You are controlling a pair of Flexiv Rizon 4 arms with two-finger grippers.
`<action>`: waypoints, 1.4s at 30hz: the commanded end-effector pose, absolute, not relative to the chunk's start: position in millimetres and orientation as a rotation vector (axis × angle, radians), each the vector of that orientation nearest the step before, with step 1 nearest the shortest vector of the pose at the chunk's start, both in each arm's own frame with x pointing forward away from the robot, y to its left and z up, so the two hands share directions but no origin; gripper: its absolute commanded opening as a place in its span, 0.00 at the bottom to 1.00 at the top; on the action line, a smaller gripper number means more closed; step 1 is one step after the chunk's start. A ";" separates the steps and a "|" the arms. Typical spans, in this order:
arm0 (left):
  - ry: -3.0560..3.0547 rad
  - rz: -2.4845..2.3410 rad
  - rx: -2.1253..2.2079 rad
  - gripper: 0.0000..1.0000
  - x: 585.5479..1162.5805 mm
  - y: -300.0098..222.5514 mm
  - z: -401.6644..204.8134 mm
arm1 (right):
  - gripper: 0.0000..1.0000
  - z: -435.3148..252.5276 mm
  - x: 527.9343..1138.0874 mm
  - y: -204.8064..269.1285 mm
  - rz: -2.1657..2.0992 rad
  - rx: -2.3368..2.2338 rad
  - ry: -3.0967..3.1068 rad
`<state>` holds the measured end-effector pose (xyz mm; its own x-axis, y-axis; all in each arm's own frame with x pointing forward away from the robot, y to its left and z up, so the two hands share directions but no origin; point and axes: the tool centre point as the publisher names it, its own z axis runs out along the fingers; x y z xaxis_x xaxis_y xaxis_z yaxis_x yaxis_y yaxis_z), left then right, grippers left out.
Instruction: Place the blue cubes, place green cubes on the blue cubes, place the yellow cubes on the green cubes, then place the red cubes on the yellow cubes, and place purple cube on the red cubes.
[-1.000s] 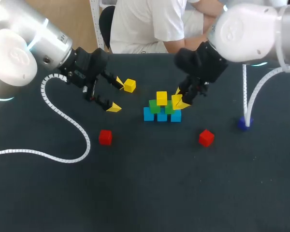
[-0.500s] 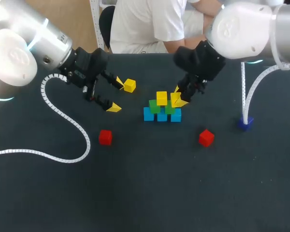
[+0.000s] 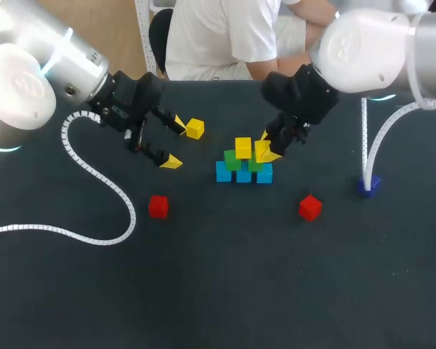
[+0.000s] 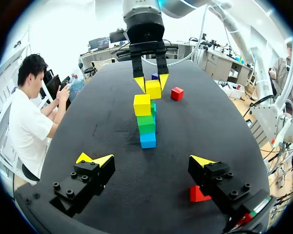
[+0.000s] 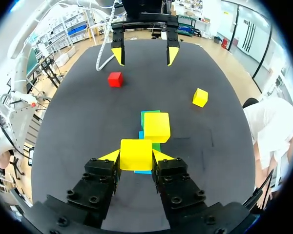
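Three blue cubes (image 3: 243, 175) stand in a row mid-table, with two green cubes (image 3: 232, 161) on them. One yellow cube (image 3: 243, 147) (image 5: 157, 126) sits across both green cubes. My right gripper (image 3: 267, 150) (image 4: 151, 83) is shut on a second yellow cube (image 3: 263, 151) (image 5: 136, 154) (image 4: 153, 89), just above the right green cube (image 3: 256, 165). Whether it touches I cannot tell. A third yellow cube (image 3: 195, 129) (image 5: 200, 97) lies loose by my left gripper (image 3: 174, 142) (image 4: 149, 160), which is open and holds nothing, left of the stack.
Red cubes lie at front left (image 3: 158, 206) (image 4: 198, 194) and front right (image 3: 310, 207) (image 4: 177, 93) of the stack. A purple cube (image 3: 368, 185) rests at the far right beside the right arm's white cable (image 3: 378, 149). The left arm's cable (image 3: 102, 182) loops over the left of the table.
My right gripper has shifted slightly left and back with its yellow cube, closer over the stack. The left arm has kept still.
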<state>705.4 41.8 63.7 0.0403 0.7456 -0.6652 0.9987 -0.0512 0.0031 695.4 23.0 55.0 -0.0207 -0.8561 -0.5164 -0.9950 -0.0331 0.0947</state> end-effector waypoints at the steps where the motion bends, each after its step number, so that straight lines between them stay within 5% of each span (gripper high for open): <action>1: 1.757 -0.703 1.854 1.00 706.7 41.7 63.7 | 0.00 53.7 696.2 24.0 0.644 -1.954 1.941; 42: 1.757 -0.703 1.854 1.00 706.7 41.7 63.7 | 0.00 50.3 712.5 24.4 0.644 -1.943 1.922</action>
